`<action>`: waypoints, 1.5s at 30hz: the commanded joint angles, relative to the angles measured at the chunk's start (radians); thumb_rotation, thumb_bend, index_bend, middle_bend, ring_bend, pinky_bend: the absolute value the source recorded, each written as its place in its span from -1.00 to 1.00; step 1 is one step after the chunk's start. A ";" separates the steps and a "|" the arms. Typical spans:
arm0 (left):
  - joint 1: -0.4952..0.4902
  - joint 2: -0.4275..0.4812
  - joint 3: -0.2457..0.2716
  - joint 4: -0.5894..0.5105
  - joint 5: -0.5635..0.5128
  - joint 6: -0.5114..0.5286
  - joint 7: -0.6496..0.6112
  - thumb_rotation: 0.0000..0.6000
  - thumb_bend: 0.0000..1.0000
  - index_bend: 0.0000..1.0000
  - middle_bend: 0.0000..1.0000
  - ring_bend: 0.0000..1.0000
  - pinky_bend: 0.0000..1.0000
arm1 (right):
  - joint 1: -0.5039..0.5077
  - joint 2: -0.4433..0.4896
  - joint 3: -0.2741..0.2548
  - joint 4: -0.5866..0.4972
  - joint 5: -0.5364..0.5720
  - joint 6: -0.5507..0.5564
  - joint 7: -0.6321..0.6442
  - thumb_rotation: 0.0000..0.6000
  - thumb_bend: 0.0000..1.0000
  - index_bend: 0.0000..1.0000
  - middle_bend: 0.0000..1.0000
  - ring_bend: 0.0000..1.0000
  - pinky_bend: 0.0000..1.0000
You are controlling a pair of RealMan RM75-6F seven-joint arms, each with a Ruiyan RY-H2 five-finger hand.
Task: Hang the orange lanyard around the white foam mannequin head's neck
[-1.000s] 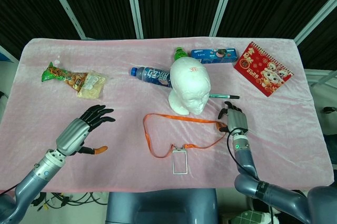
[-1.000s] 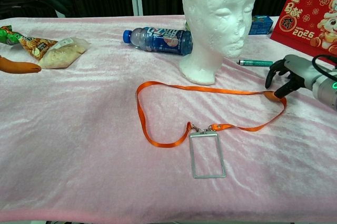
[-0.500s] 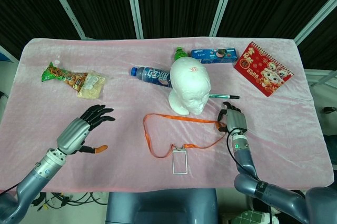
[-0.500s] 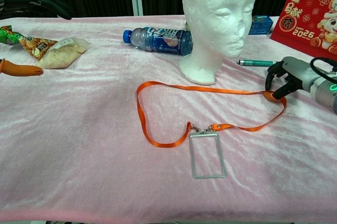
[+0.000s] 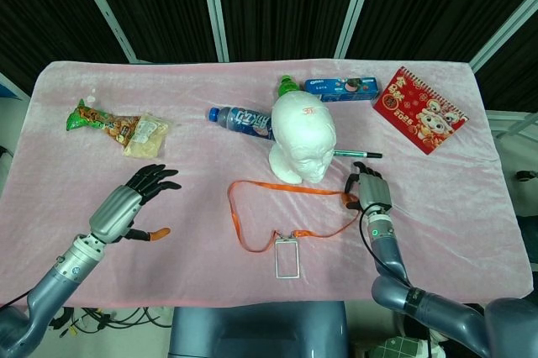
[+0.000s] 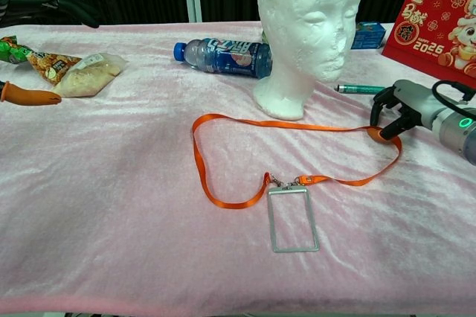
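Note:
The white foam mannequin head (image 5: 303, 135) stands upright mid-table, its face turned to the near right (image 6: 309, 27). The orange lanyard (image 5: 286, 188) lies flat in a loop in front of its base, with a clear badge holder (image 5: 287, 258) clipped on at the near side (image 6: 292, 218). My right hand (image 5: 370, 192) sits at the loop's right bend and pinches the strap there between fingertips (image 6: 381, 132). My left hand (image 5: 126, 207) hovers over the cloth at the near left, fingers spread, holding nothing. Only its orange thumb tip (image 6: 26, 95) and black fingers show in the chest view.
A blue water bottle (image 5: 241, 120) lies behind the head on the left. A pen (image 5: 357, 154) lies just right of the head, near my right hand. Snack bags (image 5: 105, 123) lie far left; a cookie box (image 5: 340, 87) and red calendar (image 5: 418, 110) stand at the back right.
My right hand has shifted slightly left and toward the head, and the lanyard's right bend and left loop moved a little left with it. The left hand drifted slightly left.

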 commanded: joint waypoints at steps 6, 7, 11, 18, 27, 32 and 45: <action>-0.005 -0.016 -0.010 0.019 -0.018 -0.019 0.007 1.00 -0.56 -0.55 -0.78 -1.00 -0.94 | -0.005 0.004 0.002 -0.012 0.001 -0.002 0.001 1.00 -0.06 0.36 -0.74 -0.69 -0.70; -0.011 -0.022 -0.017 0.023 -0.026 -0.027 0.007 1.00 -0.52 -0.52 -0.78 -1.00 -0.94 | -0.007 0.006 0.002 -0.014 0.000 -0.001 0.002 1.00 -0.06 0.36 -0.74 -0.69 -0.70; -0.051 -0.061 -0.067 0.057 -0.082 -0.082 0.018 1.00 -0.49 -0.44 -0.75 -1.00 -0.94 | -0.011 0.009 0.001 -0.018 0.003 -0.001 0.002 1.00 -0.06 0.36 -0.74 -0.69 -0.70; -0.154 -0.137 -0.167 0.079 -0.377 -0.323 0.210 1.00 -0.49 -0.38 -0.73 -1.00 -0.95 | -0.014 0.019 0.005 -0.041 -0.006 0.007 0.005 1.00 -0.06 0.36 -0.74 -0.69 -0.70; -0.263 -0.287 -0.264 0.120 -0.823 -0.416 0.461 1.00 -0.48 -0.30 -0.73 -1.00 -1.00 | -0.014 0.024 0.002 -0.057 -0.008 0.014 -0.005 1.00 -0.06 0.36 -0.74 -0.69 -0.70; -0.326 -0.344 -0.289 0.167 -0.969 -0.431 0.547 1.00 -0.53 -0.27 -0.74 -1.00 -1.00 | -0.015 0.027 0.001 -0.063 -0.008 0.017 -0.010 1.00 -0.06 0.36 -0.74 -0.69 -0.70; -0.504 -0.396 -0.307 0.253 -1.321 -0.497 0.713 1.00 -0.58 -0.22 -0.79 -1.00 -1.00 | -0.016 0.038 -0.005 -0.083 -0.015 0.028 -0.023 1.00 -0.06 0.36 -0.74 -0.69 -0.70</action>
